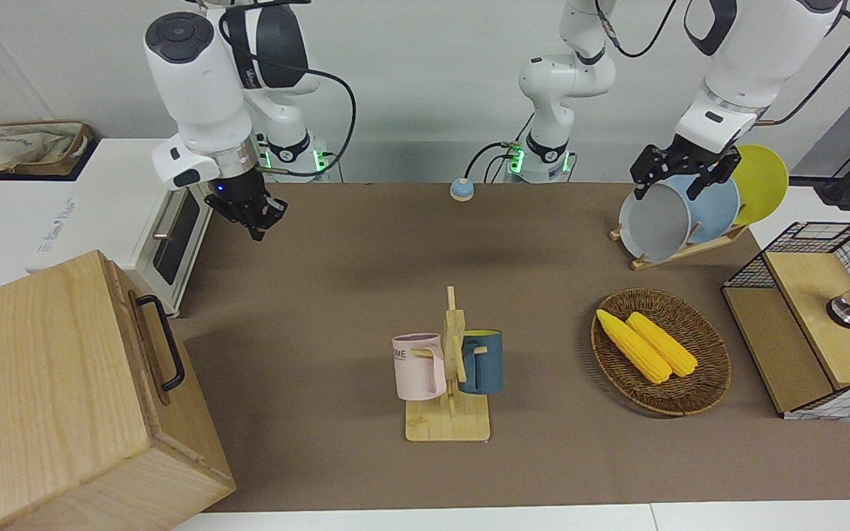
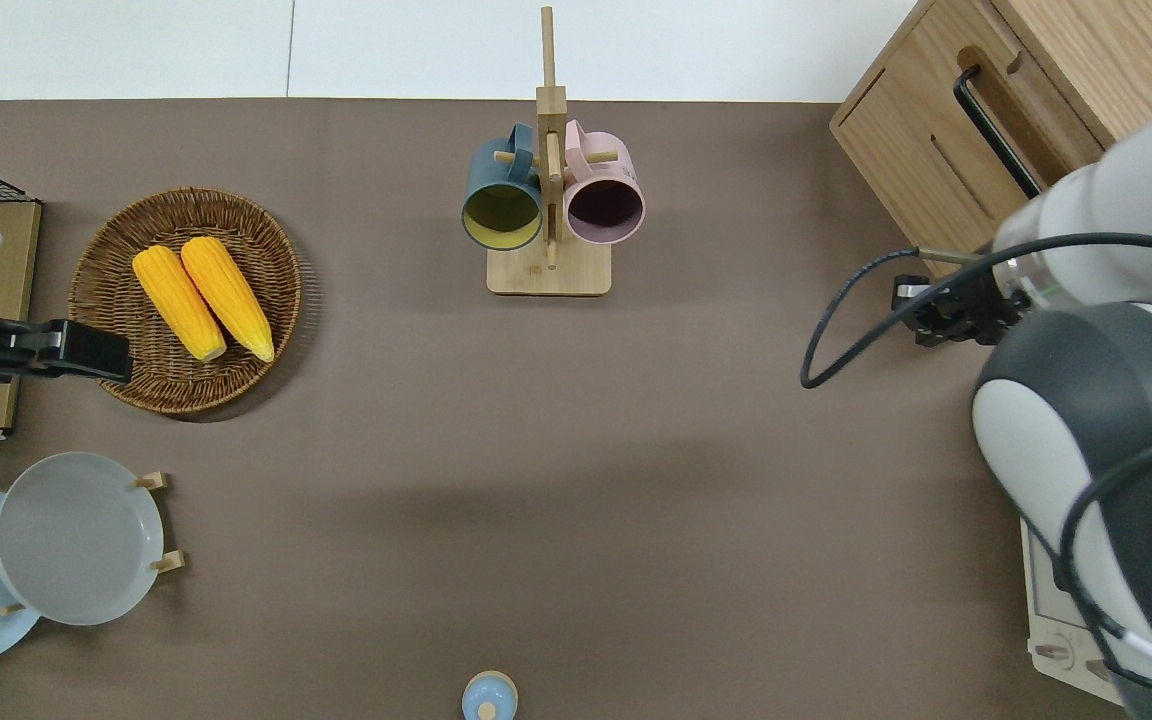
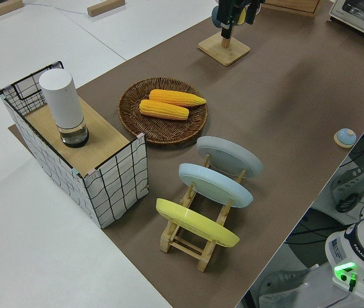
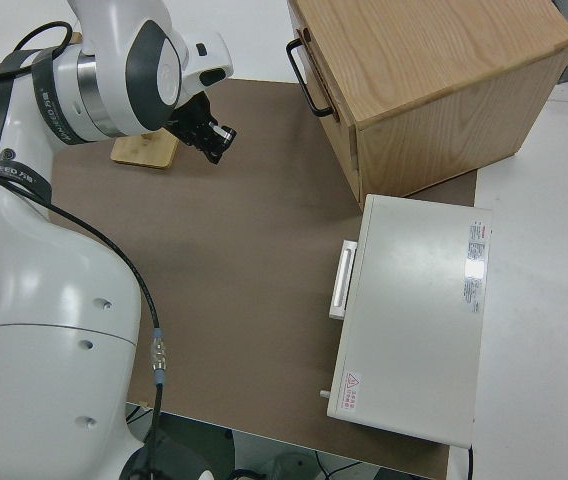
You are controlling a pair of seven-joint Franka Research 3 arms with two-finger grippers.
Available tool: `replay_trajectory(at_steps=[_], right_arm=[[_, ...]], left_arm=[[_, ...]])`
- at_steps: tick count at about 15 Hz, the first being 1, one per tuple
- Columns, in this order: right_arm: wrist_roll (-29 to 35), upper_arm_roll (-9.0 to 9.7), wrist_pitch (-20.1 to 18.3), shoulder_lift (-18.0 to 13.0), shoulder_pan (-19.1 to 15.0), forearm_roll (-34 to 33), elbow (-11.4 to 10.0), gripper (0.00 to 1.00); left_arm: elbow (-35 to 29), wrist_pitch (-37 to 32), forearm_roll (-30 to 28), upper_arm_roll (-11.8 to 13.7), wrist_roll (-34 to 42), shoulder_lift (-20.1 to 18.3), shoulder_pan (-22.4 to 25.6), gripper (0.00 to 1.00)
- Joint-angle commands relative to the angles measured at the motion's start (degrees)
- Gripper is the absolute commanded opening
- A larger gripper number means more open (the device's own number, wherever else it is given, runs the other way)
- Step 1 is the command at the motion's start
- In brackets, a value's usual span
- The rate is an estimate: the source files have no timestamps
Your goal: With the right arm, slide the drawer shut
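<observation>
The drawer (image 1: 150, 361) sits flush in the pale wooden cabinet (image 1: 41, 398) at the right arm's end of the table, its black loop handle (image 1: 167, 343) free. It also shows in the overhead view (image 2: 1036, 105) and the right side view (image 4: 316, 60). My right gripper (image 1: 257, 219) is shut and empty, raised in the air with its blue wrist light on. The overhead view shows the right gripper (image 2: 921, 312) over the brown mat, clear of the cabinet's corner. It also shows in the right side view (image 4: 220, 140). The left arm is parked.
A white toaster oven (image 1: 167, 243) stands beside the cabinet, nearer to the robots. A mug rack (image 1: 448, 376) stands mid-table. A basket of corn (image 1: 660, 350), a plate rack (image 1: 679, 214) and a wire-mesh shelf box (image 1: 816, 317) are at the left arm's end.
</observation>
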Motion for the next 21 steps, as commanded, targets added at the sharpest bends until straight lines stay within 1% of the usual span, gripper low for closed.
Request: replay_trajectory(at_steps=[1,2,3,4,5,6,7,8,10,12,14,16,18,21], right_arm=[[-13.3,-3.18,-2.9,-3.9,-1.5,4.5,-2.6,0.000],[-16.0,-3.54,-3.0,-4.0,-1.9,5.3,-2.6,0.000],[-17.1,-3.63,-3.0,-4.0,-2.1,5.3,-2.5,0.000],[-17.1,-3.72,-3.1,-3.8,-2.2,5.3,-2.4,0.041],[-17.1,-3.72,-3.6,-3.4,-2.5,5.0,-1.9,0.209],[-17.2,-3.72,-3.8,-3.1,-2.5,4.6,-1.2,0.433],[-17.1,-3.72,-3.8,-2.9,-2.5,4.4,-0.6,0.773],[-17.2,-3.72,-3.7,-2.7,-2.5,4.4,-0.5,0.981],[-17.1,-3.72,-3.7,-2.5,-2.1,4.3,-0.4,0.985],[-17.1,-3.72,-3.8,-2.5,-1.5,4.1,0.5,0.985],[-16.9,-3.72,-3.7,-2.5,-1.4,3.8,1.0,0.985],[-17.2,-3.72,-3.8,-2.5,-1.7,2.9,2.3,0.985],[-17.3,-3.63,-3.7,-2.5,-2.2,2.6,2.5,0.985],[-17.1,-3.63,-3.8,-2.5,-1.7,2.5,2.5,0.985]], left_arm=[[1.4,-1.1,1.0,-0.4,0.6,0.7,0.2,0.99],[1.5,-1.1,1.0,-0.4,0.6,0.7,0.2,0.99],[1.4,-1.1,1.0,-0.4,0.6,0.7,0.2,0.99],[1.5,-1.1,1.0,-0.4,0.6,0.7,0.2,0.99],[1.4,-1.1,1.0,-0.4,0.6,0.7,0.2,0.99],[1.4,-1.1,1.0,-0.4,0.6,0.7,0.2,0.99],[1.5,-1.1,1.0,-0.4,0.6,0.7,0.2,0.99],[1.5,-1.1,1.0,-0.4,0.6,0.7,0.2,0.99],[1.5,-1.1,1.0,-0.4,0.6,0.7,0.2,0.99],[1.5,-1.1,1.0,-0.4,0.6,0.7,0.2,0.99],[1.5,-1.1,1.0,-0.4,0.6,0.7,0.2,0.99],[1.4,-1.1,1.0,-0.4,0.6,0.7,0.2,0.99],[1.5,-1.1,1.0,-0.4,0.6,0.7,0.2,0.99],[1.4,-1.1,1.0,-0.4,0.6,0.7,0.2,0.99]])
